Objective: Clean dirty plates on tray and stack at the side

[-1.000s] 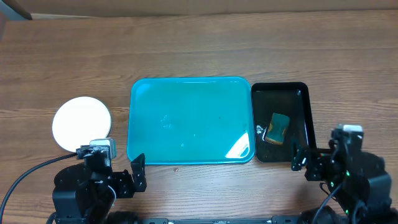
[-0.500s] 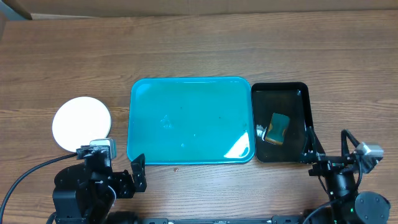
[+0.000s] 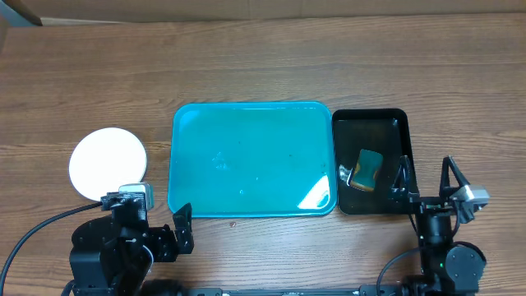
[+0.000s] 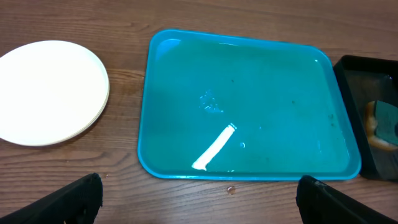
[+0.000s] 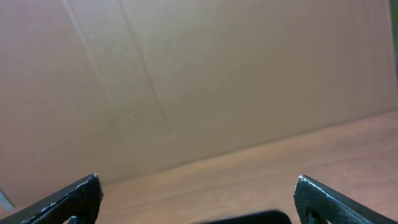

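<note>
**Plates stacked beside the tray, both grippers released**

Plates (image 3: 108, 162) lie as one white stack on the wooden table (image 3: 263, 57). The stack is left of the tray (image 3: 251, 159) and apart from it, with a strip of bare wood between. In the left wrist view the stack's right edge shows layered rims (their number cannot be told), and the top face is plain white.

The tray, turquoise and glossy, lies mid-table with its long sides running left to right. Its floor carries a bright streak of reflected light near the front right corner and a few small wet-looking spots near the centre.

Just beside the tray's right rim lies a narrower black tray (image 3: 370, 160), its long sides running front to back (whether the two rims touch cannot be told). In its front half rests a sponge (image 3: 366, 168), green on the broad face with a yellow edge, set at a slant.

Left gripper (image 4: 199, 193) sits at the front edge of the table, near the tray's front left corner. Its jaws are spread wide, the two dark fingertips showing at opposite lower corners of the wrist view, and they grasp nothing.

Right gripper (image 3: 425, 177) stands at the front right, fingers pointing away from the robot, beside the black tray's front right corner. Its jaws are likewise parted and released. Its wrist camera looks level across the table toward a cardboard wall (image 5: 217, 74).
</note>
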